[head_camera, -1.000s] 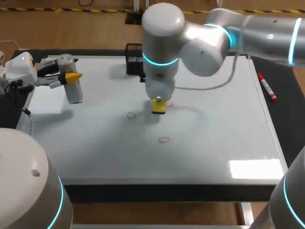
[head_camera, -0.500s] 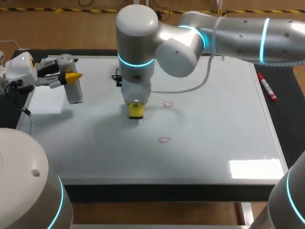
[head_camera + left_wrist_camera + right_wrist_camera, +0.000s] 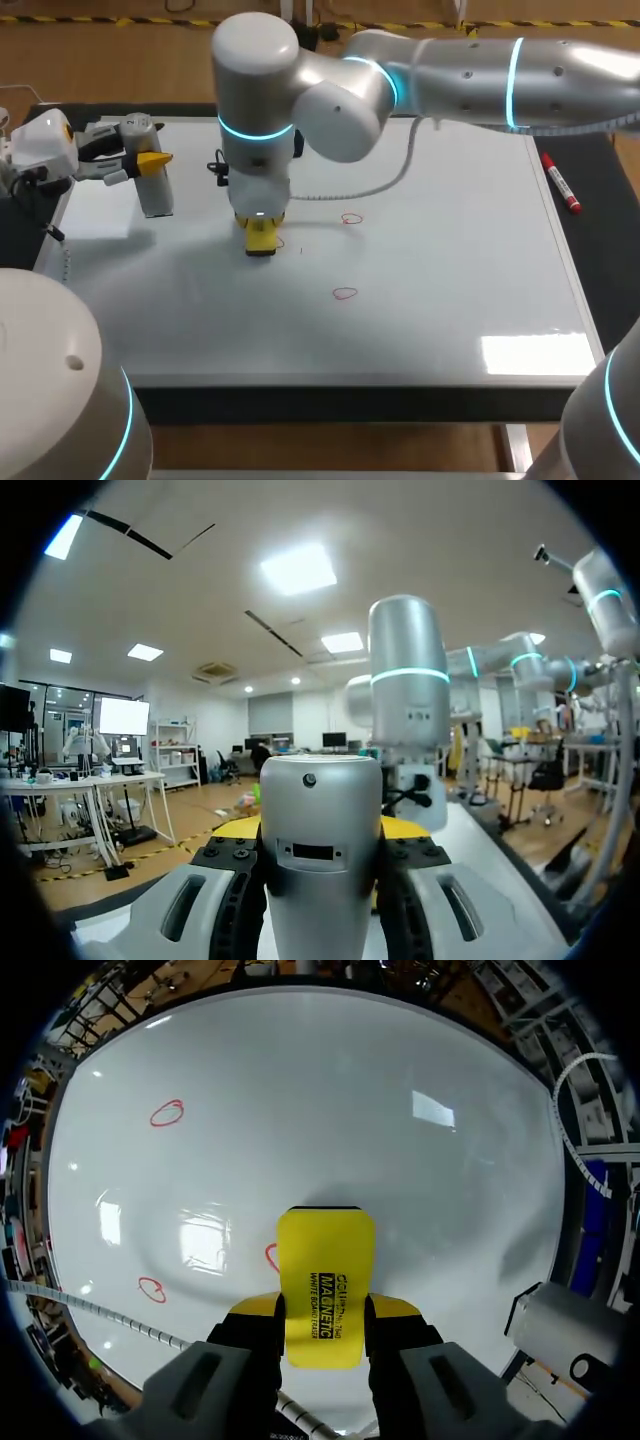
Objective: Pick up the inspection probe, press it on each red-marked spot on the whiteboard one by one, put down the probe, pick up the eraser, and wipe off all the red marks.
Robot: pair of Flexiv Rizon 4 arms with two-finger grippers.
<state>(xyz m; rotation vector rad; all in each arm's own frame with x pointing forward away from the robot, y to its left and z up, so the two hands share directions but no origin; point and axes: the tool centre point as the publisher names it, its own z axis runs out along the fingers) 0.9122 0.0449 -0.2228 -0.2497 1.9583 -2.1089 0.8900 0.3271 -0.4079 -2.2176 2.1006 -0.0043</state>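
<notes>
My right gripper (image 3: pixel 261 236) reaches past the middle of the whiteboard (image 3: pixel 450 300) and is shut on the yellow eraser (image 3: pixel 262 240), which points down at the board. In the right wrist view the eraser (image 3: pixel 325 1285) sits between the fingers and half covers one red mark (image 3: pixel 270 1256). Two more red marks (image 3: pixel 351 218) (image 3: pixel 345 293) show to its left. At the board's left edge my left gripper (image 3: pixel 150 165) is shut on the silver probe (image 3: pixel 157 195), which stands upright. The probe (image 3: pixel 320 850) fills the gap between the left fingers.
A red marker pen (image 3: pixel 560 182) lies on the black surface beside the board's right edge. The right arm's cable (image 3: pixel 400 170) hangs over the board behind the two open marks.
My right arm has carried the eraser leftward across the board, from beside the upper middle mark to the left mark. The left arm and the probe have kept still.
</notes>
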